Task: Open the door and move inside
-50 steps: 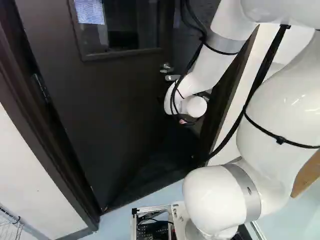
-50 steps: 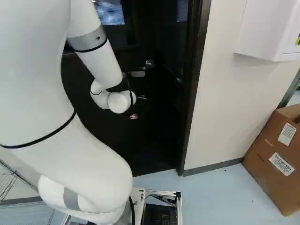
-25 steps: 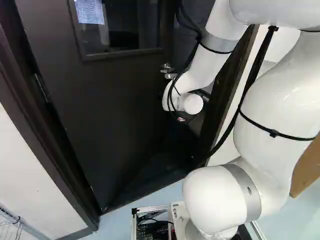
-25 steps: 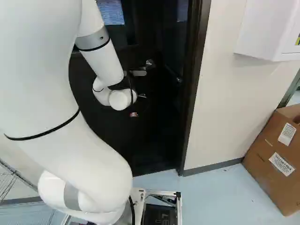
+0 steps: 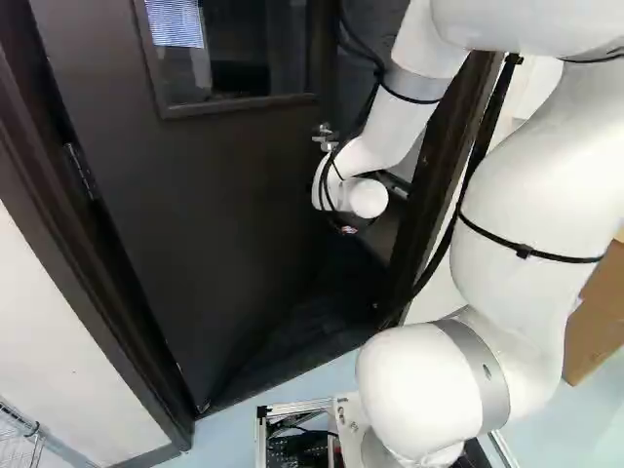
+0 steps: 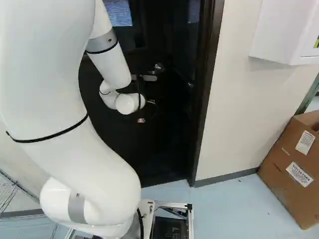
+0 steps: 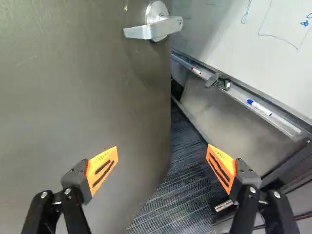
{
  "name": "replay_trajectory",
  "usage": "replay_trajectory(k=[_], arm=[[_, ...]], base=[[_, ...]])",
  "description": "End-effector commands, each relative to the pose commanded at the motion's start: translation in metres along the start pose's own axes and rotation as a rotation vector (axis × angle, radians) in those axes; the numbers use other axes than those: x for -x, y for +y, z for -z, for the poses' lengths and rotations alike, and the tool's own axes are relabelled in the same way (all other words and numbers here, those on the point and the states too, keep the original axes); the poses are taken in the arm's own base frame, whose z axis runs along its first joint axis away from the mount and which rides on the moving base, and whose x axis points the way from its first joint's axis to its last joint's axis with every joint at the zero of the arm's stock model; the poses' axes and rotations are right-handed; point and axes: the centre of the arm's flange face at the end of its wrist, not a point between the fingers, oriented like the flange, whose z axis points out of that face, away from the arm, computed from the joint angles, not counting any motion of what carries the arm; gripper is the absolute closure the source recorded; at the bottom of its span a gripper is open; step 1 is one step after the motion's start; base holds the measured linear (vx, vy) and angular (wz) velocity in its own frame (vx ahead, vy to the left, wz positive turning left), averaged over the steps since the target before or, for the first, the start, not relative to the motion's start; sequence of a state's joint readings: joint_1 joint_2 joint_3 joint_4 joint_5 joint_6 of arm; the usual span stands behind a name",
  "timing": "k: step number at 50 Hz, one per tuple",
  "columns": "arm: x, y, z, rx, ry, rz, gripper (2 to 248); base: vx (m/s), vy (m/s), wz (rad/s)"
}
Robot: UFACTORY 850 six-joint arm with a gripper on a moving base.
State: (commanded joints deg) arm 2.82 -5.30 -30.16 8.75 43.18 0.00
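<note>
At the right of the right base view, can see two white labels with dark print, one above the other, on a brown cardboard box. In the wrist view, find blue pen strokes on a white marker board, above a metal tray with two white markers, one red-marked, one blue-capped. Can make out a smooth, flat, dark brown door ahead of the arm, with a framed glass window in its upper part and a silver metal lever handle near its free edge. See it ajar, with dark ribbed carpet in the gap. Have the black two-finger gripper spread wide, orange pads well apart, near the door, below the handle.
</note>
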Motion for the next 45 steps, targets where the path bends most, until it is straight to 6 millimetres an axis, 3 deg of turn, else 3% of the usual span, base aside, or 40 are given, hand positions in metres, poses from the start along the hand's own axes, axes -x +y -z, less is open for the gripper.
replay_trajectory(k=[45], arm=[[-0.018,-0.016,-0.06,0.077,-0.004,-0.112,3]], base=[[0.0,0.0,0.0]])
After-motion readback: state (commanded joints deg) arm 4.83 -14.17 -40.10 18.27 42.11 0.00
